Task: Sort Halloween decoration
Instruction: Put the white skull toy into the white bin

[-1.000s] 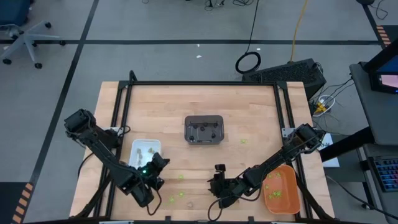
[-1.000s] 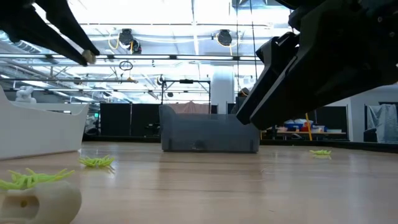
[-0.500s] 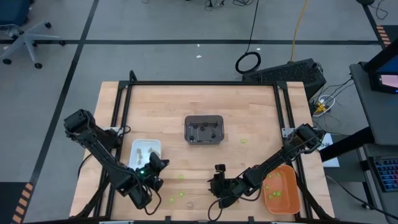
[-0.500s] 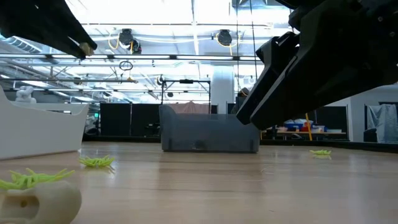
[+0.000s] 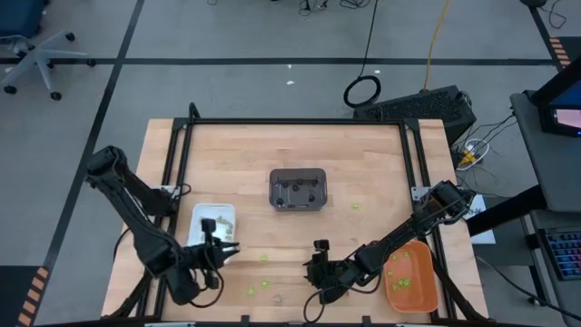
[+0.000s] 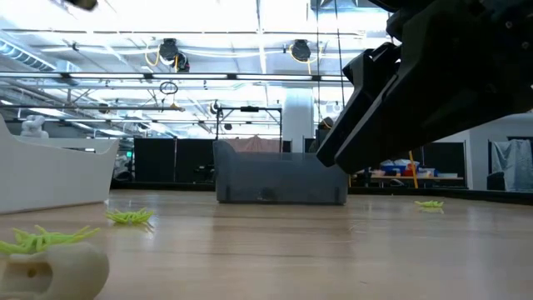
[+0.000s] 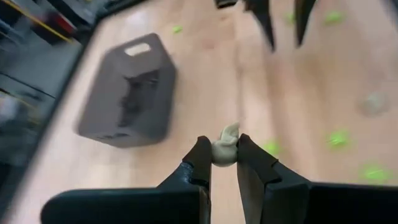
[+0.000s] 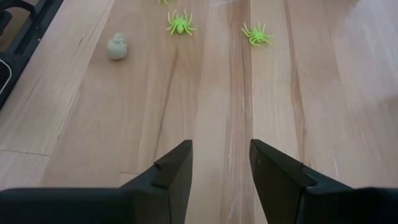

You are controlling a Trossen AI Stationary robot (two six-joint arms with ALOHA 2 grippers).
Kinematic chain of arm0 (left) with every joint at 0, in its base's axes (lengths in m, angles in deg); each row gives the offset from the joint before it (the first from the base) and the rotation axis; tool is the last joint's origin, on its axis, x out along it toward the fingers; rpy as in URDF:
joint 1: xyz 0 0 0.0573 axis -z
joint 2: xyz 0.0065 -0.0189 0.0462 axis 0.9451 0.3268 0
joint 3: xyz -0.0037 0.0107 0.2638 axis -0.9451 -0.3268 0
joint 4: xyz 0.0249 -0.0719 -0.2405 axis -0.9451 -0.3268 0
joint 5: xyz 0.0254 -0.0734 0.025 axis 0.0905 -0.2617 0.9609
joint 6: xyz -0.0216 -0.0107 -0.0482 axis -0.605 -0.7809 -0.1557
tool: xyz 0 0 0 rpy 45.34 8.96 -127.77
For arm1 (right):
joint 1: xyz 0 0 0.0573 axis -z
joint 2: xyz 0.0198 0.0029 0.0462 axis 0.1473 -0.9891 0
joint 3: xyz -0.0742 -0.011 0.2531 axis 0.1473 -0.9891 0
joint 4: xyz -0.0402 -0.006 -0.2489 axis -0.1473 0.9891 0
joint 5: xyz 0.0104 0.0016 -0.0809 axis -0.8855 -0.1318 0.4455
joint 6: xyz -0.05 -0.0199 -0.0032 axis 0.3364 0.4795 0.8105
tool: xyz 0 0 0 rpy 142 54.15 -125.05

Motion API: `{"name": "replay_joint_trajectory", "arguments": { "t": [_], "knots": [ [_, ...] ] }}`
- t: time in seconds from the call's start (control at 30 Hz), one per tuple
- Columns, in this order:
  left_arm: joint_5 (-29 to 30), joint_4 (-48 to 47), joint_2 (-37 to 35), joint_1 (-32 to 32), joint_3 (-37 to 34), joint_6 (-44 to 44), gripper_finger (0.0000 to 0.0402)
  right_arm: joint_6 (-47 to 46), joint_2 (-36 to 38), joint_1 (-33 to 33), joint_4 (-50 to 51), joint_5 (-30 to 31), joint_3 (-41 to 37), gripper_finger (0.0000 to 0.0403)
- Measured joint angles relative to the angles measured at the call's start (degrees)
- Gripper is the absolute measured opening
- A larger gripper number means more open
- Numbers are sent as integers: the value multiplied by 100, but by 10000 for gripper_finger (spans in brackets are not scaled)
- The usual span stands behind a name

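1. Left end effector is clenched on a pale tan trinket, lumpy and skull-like, with its long axis running out past the fingertips. It is held above the table near the white tray.
2. Right end effector is released and empty, low over bare table.
3. Beyond it lie two lime-green spiders with legs splayed flat, and a tan piece.
4. Far: dark grey tray.

— How does the left gripper stand?
— Raised over the table's near left part, fingers pinched together.
— And the right gripper?
— Low over the near middle, fingers parted, arm stretched leftward.
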Motion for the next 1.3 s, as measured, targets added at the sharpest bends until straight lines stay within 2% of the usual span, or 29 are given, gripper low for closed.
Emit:
{"name": "replay_joint_trajectory", "arguments": {
  "t": [0.37, 0.6, 0.73, 0.93, 1.07, 1.17, 1.3],
  "knots": [
    [-740, 448, -324, 184, 2, -1433, 36, -9, 0, 0, -22, 0, 0, 148],
    [-1192, 350, -322, 188, 2, -1614, 36, -9, 0, 0, -37, 0, 0, 148],
    [-1268, -448, -322, 188, 2, -1660, 36, 7, 0, 0, -112, 0, 0, 148],
    [-1598, -2274, -406, 27, 2, -2228, 36, 31, 0, 0, -129, 3, 0, 148],
    [-1725, -3064, -434, -125, -4, -2182, 36, 31, 0, 9, -129, 4, 0, 148],
    [-1847, -3089, -435, -223, -138, -1876, 36, 31, 0, 23, -133, 4, 0, 148],
    [-2356, -2746, -434, -327, -433, -1788, 36, 31, 0, 31, -151, 4, 0, 148]
  ]
}}
